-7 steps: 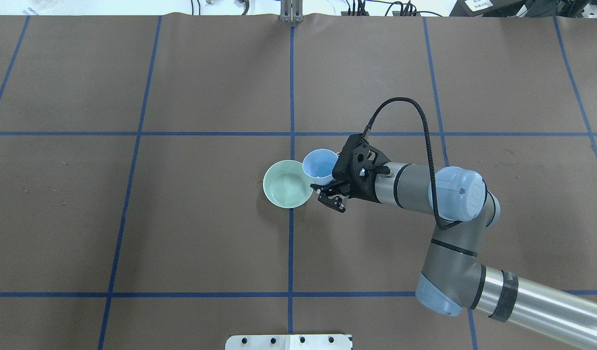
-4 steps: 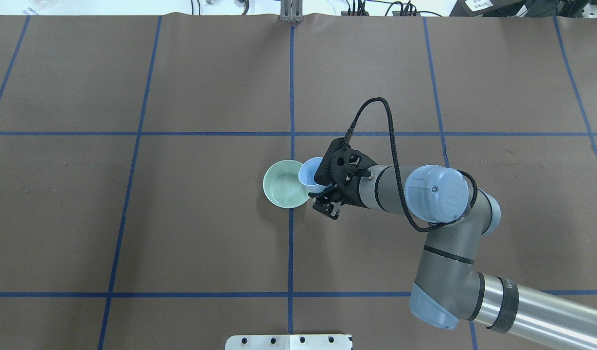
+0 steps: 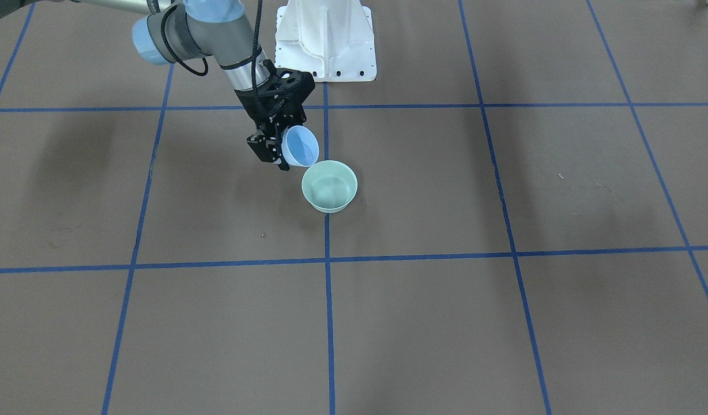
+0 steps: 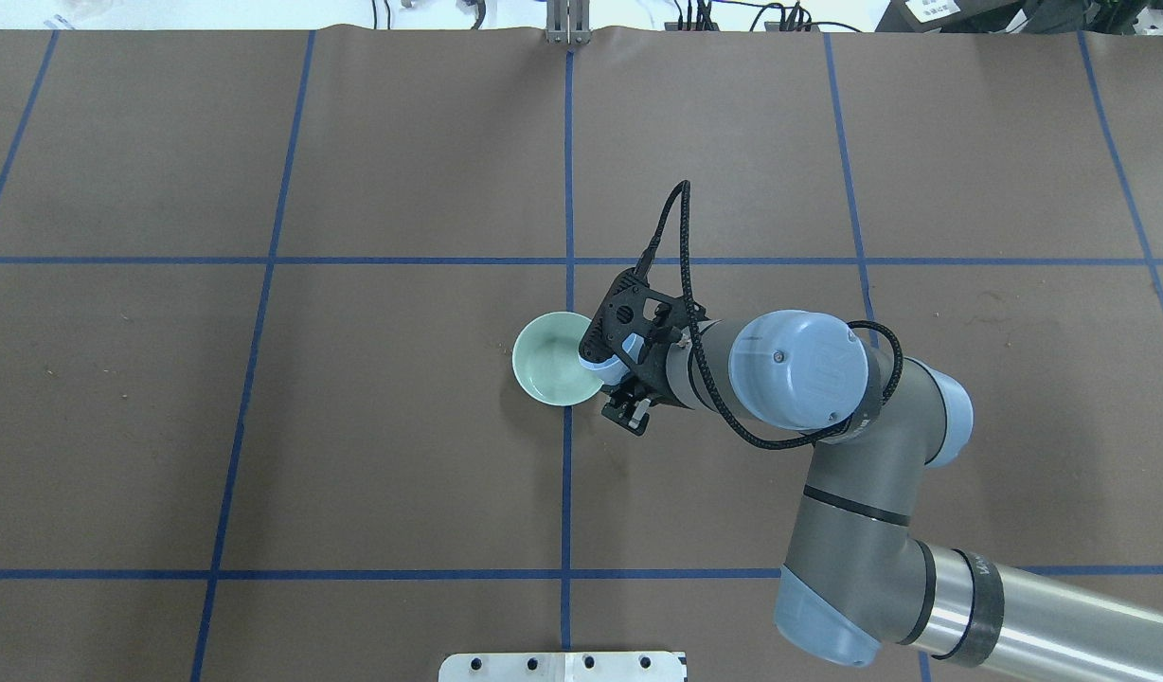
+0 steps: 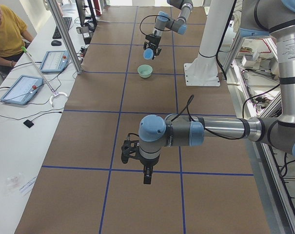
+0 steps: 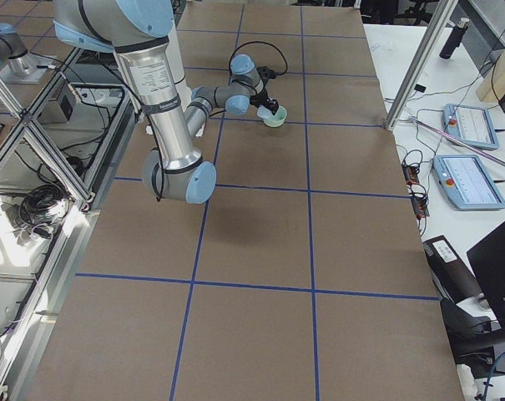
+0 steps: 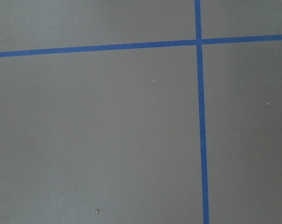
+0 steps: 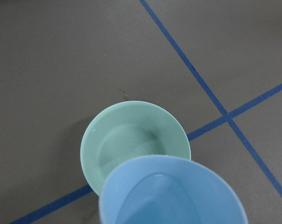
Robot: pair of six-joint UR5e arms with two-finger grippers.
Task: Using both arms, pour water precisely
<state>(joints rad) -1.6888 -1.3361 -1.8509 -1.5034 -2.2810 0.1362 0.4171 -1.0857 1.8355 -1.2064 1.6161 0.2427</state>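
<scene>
1. One hold carried everything: the right gripper was clamped on the cup, tilted above the rim of the bowl; water glinted faintly in the bowl.
2. Because the cup's lip sat near the bowl's edge, a faster tilt could have sent water onto the table.
3. A weak pinch might have let the cup slip.
4. The left gripper hung well apart; it was open.

Pale blue cup; pale green bowl; brown table, blue grid lines; right arm silver-grey, light-blue caps.
</scene>
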